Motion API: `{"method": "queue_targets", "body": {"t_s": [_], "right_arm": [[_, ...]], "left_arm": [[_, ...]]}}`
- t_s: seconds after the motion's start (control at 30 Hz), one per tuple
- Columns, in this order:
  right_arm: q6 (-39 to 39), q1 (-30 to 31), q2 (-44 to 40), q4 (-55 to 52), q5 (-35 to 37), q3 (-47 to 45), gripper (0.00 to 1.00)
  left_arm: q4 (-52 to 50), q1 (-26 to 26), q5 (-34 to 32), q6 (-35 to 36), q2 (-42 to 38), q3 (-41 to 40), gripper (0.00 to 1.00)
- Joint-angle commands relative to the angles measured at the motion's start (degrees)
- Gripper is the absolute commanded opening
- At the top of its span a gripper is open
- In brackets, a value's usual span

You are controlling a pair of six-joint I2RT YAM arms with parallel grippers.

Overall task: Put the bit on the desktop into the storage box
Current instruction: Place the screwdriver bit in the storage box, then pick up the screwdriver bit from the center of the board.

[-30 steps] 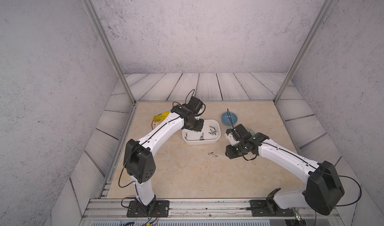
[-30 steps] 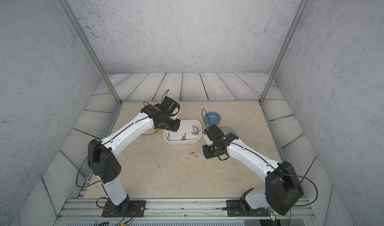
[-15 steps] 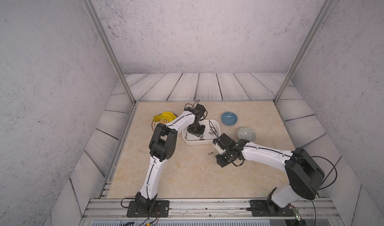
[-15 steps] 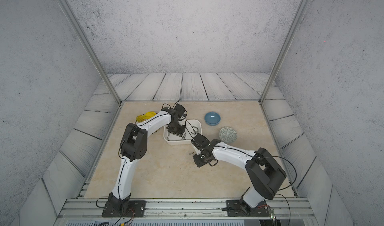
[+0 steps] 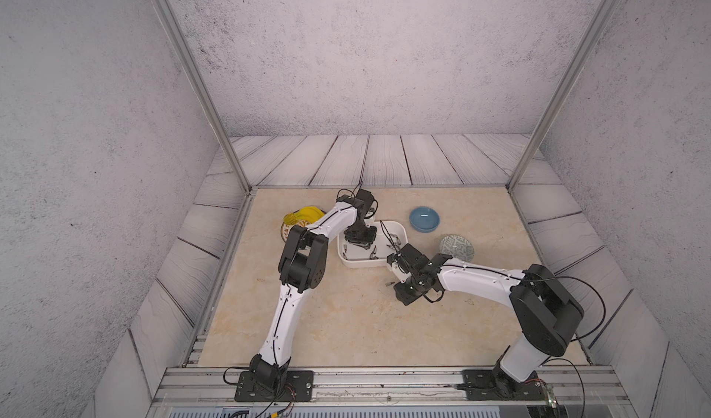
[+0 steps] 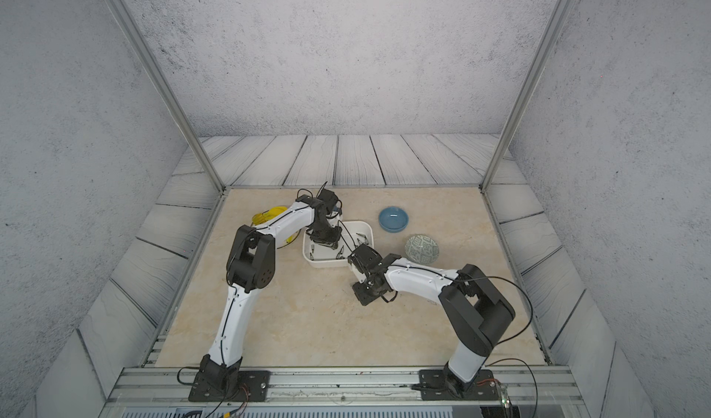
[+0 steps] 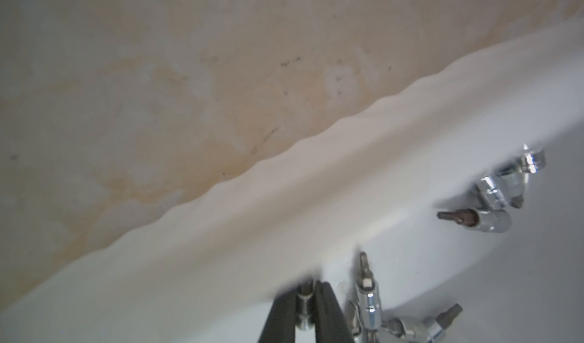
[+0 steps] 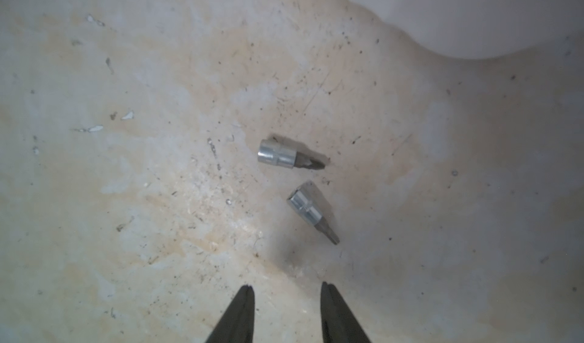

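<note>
A beige marbled worktop (image 5: 346,320) sits inside grey speckled walls (image 5: 365,50), bordered by grey plank panels (image 5: 384,162) and aluminium posts (image 5: 192,77). The white storage box (image 5: 358,263) lies mid-worktop with several bits inside. The left jaws, low over the box, pinch one silver bit (image 7: 304,305). The right jaws stand spread just above the worktop, near two loose bits (image 8: 289,155) lying beside the box. Since a second ago, the left arm (image 5: 334,219) has dipped into the box and the right arm (image 5: 477,277) has slid closer to the loose bits.

Two bits (image 8: 290,155) on desktop (image 5: 346,320), just before storage box (image 5: 361,264)
</note>
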Motion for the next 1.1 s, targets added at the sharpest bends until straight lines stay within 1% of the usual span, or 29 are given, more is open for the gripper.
{"method": "queue_targets", "body": {"t_s": [0.0, 0.07, 0.13, 0.23, 0.3, 0.33, 0.4, 0.43, 0.63, 0.73, 0.83, 1.07], "right_arm": [[-2.0, 0.0, 1.2, 0.2, 1.9, 1.5, 0.4], [-2.7, 0.1, 2.1, 0.3, 2.5, 1.9, 0.4], [-3.5, 0.1, 3.3, 0.5, 3.2, 2.8, 0.4], [-4.3, 0.1, 4.5, 0.6, 4.3, 4.0, 0.4], [-5.1, 0.0, 4.8, 0.8, 5.2, 4.5, 0.4], [-5.4, 0.0, 4.9, 0.8, 5.6, 4.7, 0.4], [-6.1, 0.1, 5.1, 0.3, 6.3, 5.5, 0.4], [-6.4, 0.1, 5.3, 0.1, 6.6, 5.9, 0.4], [-7.6, 0.1, 6.3, -0.9, 6.6, 7.8, 0.4], [-8.3, 0.1, 7.2, -1.0, 6.2, 8.2, 0.4], [-8.7, 0.1, 7.6, -0.9, 5.9, 8.0, 0.39], [-9.5, 0.1, 8.8, -0.9, 5.1, 7.9, 0.38]], "left_arm": [[0.1, -0.7, 2.1, -0.5, 0.6, -0.8, 0.0], [0.5, -0.7, 1.9, -0.8, 0.0, -1.1, 0.01], [0.9, -0.7, 1.9, -1.0, -0.4, -1.1, 0.07], [1.0, -0.7, 1.9, -1.1, -0.5, -0.8, 0.12], [0.9, -0.7, 1.9, -1.2, -0.7, -0.9, 0.21], [1.0, -0.7, 1.9, -1.2, -0.8, -1.1, 0.24], [1.7, -0.6, 2.3, -1.2, -1.5, -1.8, 0.38], [1.9, -0.6, 2.5, -1.1, -1.8, -2.1, 0.42], [2.3, -0.4, 2.5, -1.3, -4.8, -2.3, 0.51], [3.0, -0.1, 1.7, -2.1, -8.1, -3.1, 0.55], [4.8, 0.8, 1.2, -4.0, -12.6, -5.8, 0.61], [6.7, 3.0, -0.2, -4.9, -22.7, -13.2, 0.67]]}}
